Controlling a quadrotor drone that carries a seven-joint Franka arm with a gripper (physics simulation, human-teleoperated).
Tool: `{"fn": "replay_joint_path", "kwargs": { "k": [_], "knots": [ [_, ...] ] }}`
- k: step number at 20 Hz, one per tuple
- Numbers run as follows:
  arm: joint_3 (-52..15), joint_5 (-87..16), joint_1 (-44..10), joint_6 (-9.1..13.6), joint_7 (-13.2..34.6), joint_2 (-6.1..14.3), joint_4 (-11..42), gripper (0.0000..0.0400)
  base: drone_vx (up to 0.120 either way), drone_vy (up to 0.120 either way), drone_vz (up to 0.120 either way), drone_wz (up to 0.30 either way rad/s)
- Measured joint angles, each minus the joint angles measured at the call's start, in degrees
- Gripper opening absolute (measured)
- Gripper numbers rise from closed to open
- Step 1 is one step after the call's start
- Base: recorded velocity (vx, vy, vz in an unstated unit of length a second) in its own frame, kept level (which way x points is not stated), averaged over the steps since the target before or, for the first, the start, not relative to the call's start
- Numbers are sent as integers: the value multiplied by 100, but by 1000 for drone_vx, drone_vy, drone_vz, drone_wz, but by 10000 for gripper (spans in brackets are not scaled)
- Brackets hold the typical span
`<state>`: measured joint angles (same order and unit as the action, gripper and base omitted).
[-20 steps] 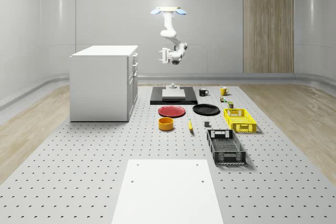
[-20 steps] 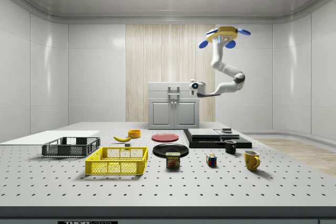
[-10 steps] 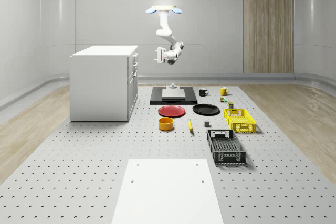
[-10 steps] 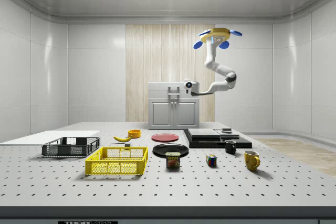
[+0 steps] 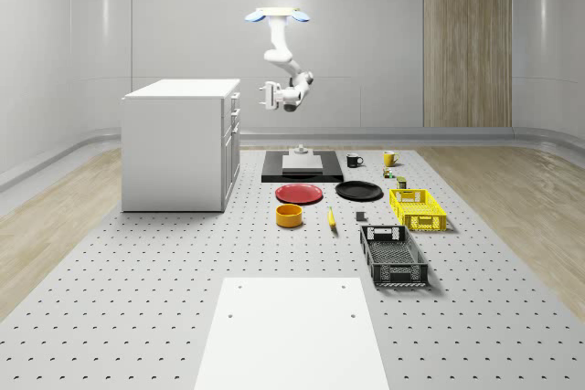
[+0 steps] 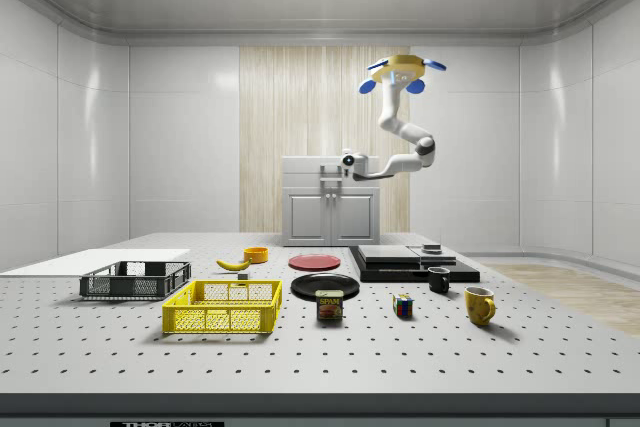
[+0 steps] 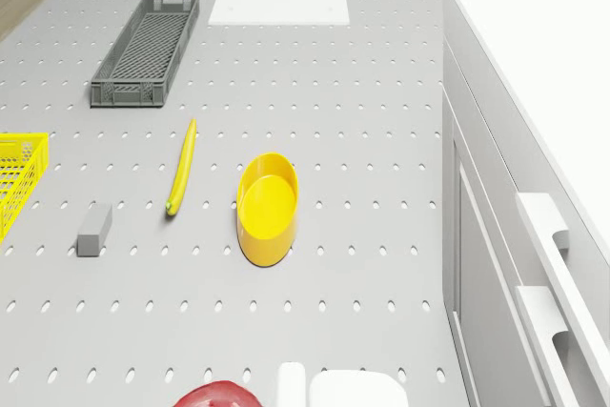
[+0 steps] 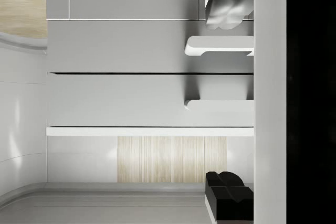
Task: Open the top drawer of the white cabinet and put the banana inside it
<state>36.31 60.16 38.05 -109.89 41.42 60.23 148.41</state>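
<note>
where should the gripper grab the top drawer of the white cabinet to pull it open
On the top drawer's white bar handle, near its middle, approaching straight at the white cabinet front, where the gripper now hangs below the hovering drone. The handle is a long bar standing proud of the drawer face, leaving a gap behind, so one finger should fit on each side across its thin dimension.

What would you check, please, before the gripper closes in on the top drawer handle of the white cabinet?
1. Top drawer shut, handle free: ok.
2. Gripper level with the drawer fronts, short of the white cabinet: ok.
3. Drone hovering beside the cabinet's front, above the table: ok.
4. Fingers spread, the handles in line between them: ok.
5. Banana lying free on the table, beside the yellow bowl: ok.
6. Gripper centred on the top handle, not the one below: cannot tell.
</note>
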Motion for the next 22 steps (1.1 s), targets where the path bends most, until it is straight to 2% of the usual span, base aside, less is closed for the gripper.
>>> {"fn": "replay_joint_path", "kwargs": {
  "k": [6,11,22],
  "knots": [
    [8,-12,17,-15,8,11,2,400,120,-120,0,0],
    [14,-21,30,-26,13,20,3,400,0,-112,0,0],
    [25,-39,56,-49,25,38,6,400,0,0,0,0]
  ]
}}
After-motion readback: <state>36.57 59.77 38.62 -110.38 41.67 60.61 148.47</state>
